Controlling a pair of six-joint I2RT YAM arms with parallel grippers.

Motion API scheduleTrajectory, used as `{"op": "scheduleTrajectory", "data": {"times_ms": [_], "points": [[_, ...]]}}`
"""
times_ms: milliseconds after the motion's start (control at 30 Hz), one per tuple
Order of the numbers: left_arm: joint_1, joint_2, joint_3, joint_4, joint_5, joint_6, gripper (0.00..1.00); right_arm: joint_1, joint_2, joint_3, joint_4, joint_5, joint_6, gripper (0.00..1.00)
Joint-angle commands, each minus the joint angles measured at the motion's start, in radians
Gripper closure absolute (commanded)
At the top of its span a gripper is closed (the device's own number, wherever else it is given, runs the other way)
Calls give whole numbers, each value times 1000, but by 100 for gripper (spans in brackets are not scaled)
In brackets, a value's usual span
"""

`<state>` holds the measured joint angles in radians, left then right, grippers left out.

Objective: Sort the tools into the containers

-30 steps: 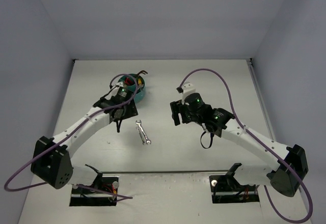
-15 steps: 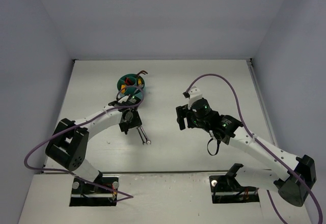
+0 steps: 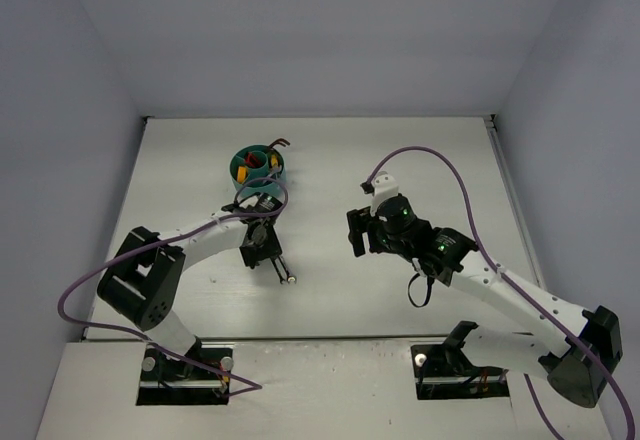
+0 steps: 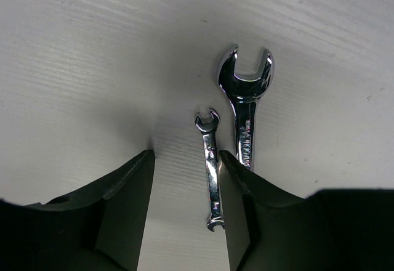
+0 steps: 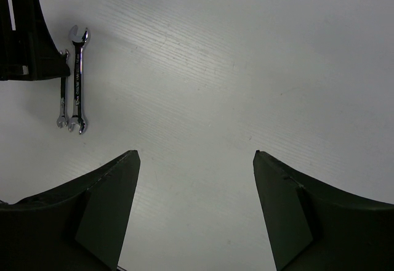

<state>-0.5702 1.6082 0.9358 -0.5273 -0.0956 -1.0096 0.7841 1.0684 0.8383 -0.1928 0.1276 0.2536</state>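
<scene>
Left gripper [image 4: 186,160] open, gripping nothing, astride the small wrench [image 4: 211,166], slim polished steel. The large wrench [image 4: 245,98], open-ended, lies just beside. Right gripper [image 5: 196,157] wide open, empty.

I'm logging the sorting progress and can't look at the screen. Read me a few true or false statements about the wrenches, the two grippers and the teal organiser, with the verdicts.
1. The small wrench and the large wrench lie side by side on the table. True.
2. The left gripper is shut on the small wrench. False: its jaws are open, and the small wrench lies on the table in the gap between them, close to one finger.
3. The right gripper is open and holds nothing. True.
4. The teal organiser has nothing in it. False: yellow and red items show inside it.
</scene>
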Motion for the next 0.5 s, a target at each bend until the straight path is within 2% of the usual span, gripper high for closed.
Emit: {"op": "scheduleTrajectory", "data": {"times_ms": [0,267,400,467], "points": [[-10,12,-3,3,8,-30,60,-8,-29,1,32,27,7,28],[-9,19,-21,-37,5,-15,79,-8,-33,1,32,22,4,28],[-6,2,-1,-60,-29,18,96,-8,-23,4,32,18,-2,28],[-4,2,19,-62,-42,45,100,-8,-16,8,32,17,-5,28]]}}
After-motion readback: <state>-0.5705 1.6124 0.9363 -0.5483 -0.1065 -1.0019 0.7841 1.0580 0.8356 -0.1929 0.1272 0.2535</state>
